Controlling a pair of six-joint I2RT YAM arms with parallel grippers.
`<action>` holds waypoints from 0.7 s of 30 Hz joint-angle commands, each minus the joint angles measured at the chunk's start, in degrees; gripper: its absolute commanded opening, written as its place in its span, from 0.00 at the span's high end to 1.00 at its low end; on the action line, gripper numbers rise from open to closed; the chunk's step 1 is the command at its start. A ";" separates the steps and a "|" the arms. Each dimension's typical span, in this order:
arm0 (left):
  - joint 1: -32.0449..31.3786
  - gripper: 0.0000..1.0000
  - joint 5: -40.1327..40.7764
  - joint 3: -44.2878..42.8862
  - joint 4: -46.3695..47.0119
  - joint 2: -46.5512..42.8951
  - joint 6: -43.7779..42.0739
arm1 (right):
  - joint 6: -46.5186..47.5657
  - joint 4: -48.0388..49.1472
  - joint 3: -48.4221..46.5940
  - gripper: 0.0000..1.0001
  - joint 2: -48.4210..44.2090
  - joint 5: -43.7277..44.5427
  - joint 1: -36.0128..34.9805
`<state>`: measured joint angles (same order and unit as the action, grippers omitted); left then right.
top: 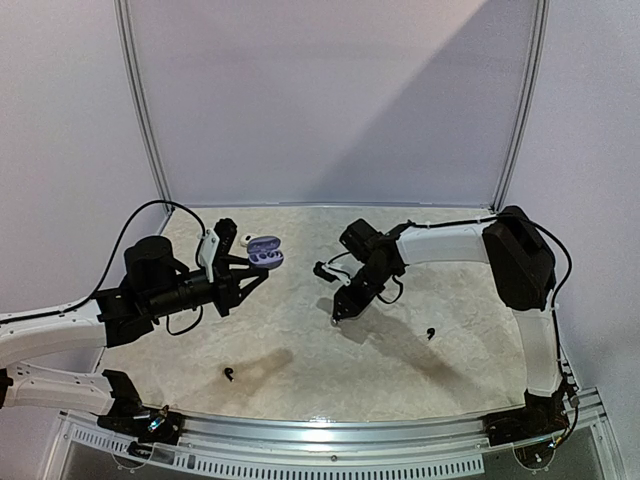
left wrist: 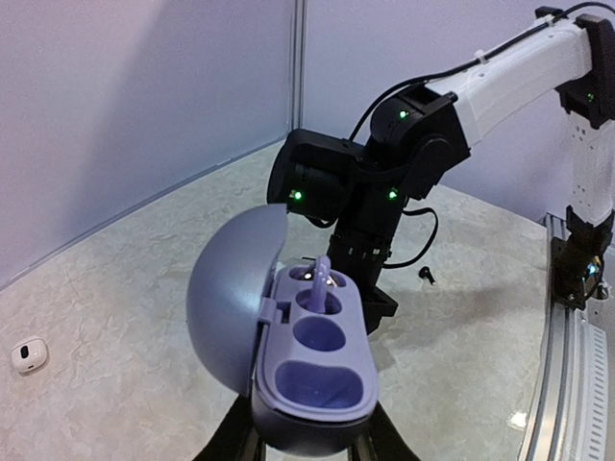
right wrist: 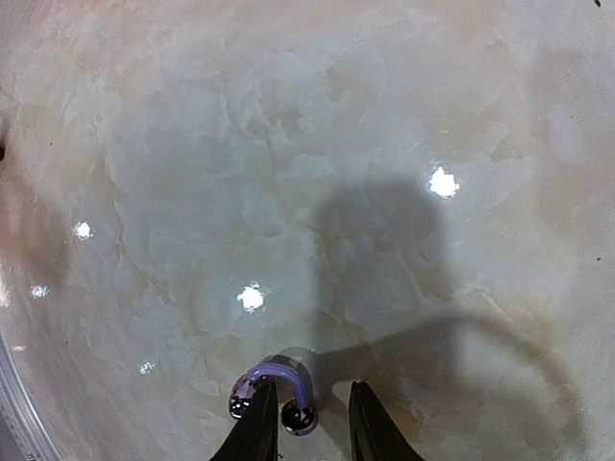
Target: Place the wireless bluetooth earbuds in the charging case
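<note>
Left gripper [top: 255, 272] clamps the open charging case [left wrist: 317, 375] near the table [top: 300, 340] back-left corner; right gripper [right wrist: 309, 427], narrowly parted, hangs over 1 purple-hooked earbud [right wrist: 277, 376] mid-table.

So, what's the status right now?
Left jaws clamped on open charging case, lifted. Right jaws open, down at purple earbud on table. Black earbuds loose, clear of both.

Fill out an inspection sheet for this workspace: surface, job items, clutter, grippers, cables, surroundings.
Surface: marbled tabletop, glare spots.
Job's things: purple case open, purple earbud in its far well; hooked earbud on the table; left black earbud and right black earbud lying loose.
Clutter: small white object, kind unclear.
Grippers: left gripper shut on the case; right gripper open over the hooked earbud.
Cables: black cables loop off both arms.
Surroundings: pale walls, metal rail.
</note>
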<state>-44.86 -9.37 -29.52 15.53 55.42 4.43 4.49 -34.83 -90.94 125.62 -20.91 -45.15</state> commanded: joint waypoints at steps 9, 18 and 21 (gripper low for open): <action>0.74 1.00 -1.02 -0.72 -0.07 0.50 -1.46 | -0.97 -1.41 5.47 0.78 -3.28 -1.07 -1.77; 0.74 1.00 -1.13 -0.84 -0.34 0.33 -1.73 | -0.40 -4.61 5.66 0.76 -5.50 0.67 -1.91; 0.74 1.00 -1.28 -0.93 -0.40 0.46 -1.88 | 2.78 -6.30 2.16 0.72 -5.55 2.37 -1.48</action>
<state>-44.86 -9.93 -29.52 15.33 55.42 3.18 4.19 -37.04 -85.86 121.73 -21.12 -46.57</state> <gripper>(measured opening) 0.271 0.260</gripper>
